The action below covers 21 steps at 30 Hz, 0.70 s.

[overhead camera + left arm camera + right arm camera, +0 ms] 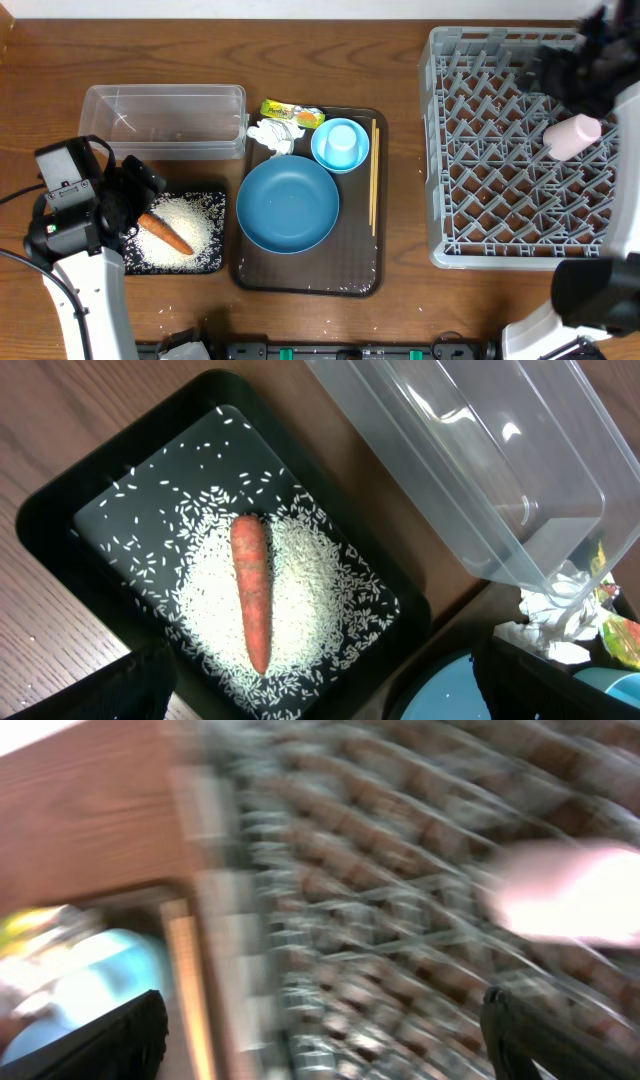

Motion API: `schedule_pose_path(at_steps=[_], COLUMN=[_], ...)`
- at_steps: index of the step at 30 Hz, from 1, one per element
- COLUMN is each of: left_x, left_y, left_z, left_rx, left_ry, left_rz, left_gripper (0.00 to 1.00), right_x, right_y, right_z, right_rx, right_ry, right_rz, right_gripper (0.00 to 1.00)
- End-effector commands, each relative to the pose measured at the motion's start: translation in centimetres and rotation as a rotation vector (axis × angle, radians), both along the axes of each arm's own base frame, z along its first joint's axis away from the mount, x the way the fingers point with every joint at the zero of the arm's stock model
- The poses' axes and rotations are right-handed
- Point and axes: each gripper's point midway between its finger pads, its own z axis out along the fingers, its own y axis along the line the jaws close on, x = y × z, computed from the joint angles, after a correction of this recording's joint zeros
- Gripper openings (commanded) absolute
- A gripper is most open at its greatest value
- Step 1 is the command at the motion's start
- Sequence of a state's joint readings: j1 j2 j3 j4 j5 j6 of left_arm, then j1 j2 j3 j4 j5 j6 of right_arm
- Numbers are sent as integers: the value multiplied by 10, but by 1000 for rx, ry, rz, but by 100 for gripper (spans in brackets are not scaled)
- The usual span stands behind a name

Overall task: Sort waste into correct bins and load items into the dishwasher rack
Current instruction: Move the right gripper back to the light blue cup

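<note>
An orange carrot (165, 233) (251, 588) lies on white rice (192, 222) (315, 595) in the black tray (216, 196) (60, 520). My left gripper (133, 188) (320, 695) is open and empty just above that tray. The clear tub (165, 120) (480, 480) stands behind it. The tissue (275, 135) (555, 622), wrapper (292, 114), teal-blue bowl (288, 203), light-blue cup (340, 145) and chopsticks (373, 175) sit on the brown tray. The whitish-pink cup (572, 135) (570, 890) lies in the grey rack (500, 200) (380, 920). My right gripper (562, 75) (325, 1040) is open above the rack; its view is blurred.
The dark brown serving tray (310, 282) lies between the bins and the rack. A few rice grains are scattered on the wooden table (400, 40) near the trays. The rack's upright pegs fill the right side.
</note>
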<state>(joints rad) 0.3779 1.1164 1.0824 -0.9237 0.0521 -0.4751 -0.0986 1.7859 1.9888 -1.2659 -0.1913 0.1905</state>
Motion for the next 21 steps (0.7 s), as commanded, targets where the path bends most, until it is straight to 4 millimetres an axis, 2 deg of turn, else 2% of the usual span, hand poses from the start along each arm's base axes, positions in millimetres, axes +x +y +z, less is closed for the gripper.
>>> schedule_pose_path(at_steps=[1, 5, 9, 11, 14, 18, 21], left_x=[0, 0, 0, 0, 0, 0, 0], left_y=[4, 4, 4, 4, 4, 4, 4], left_z=[4, 4, 4, 3, 4, 4, 4], left_rx=[9, 9, 9, 9, 9, 9, 9], left_ry=[-4, -4, -4, -3, -4, -4, -4], left_rz=[16, 16, 16, 16, 16, 16, 16], left_gripper=[96, 97, 97, 97, 97, 97, 97], right_x=[2, 10, 14, 13, 13, 7, 4], right_y=[81, 151, 217, 238, 255, 278, 284], right_z=[10, -4, -37, -55, -87, -122, -145], right_rx=[39, -2, -35, -52, -119, -158, -185], right_ry=[-53, -69, -51, -29, 16, 65, 108], right_rz=[217, 307, 380, 398, 357, 384, 379], right_gripper=[99, 99, 99, 99, 99, 98, 98])
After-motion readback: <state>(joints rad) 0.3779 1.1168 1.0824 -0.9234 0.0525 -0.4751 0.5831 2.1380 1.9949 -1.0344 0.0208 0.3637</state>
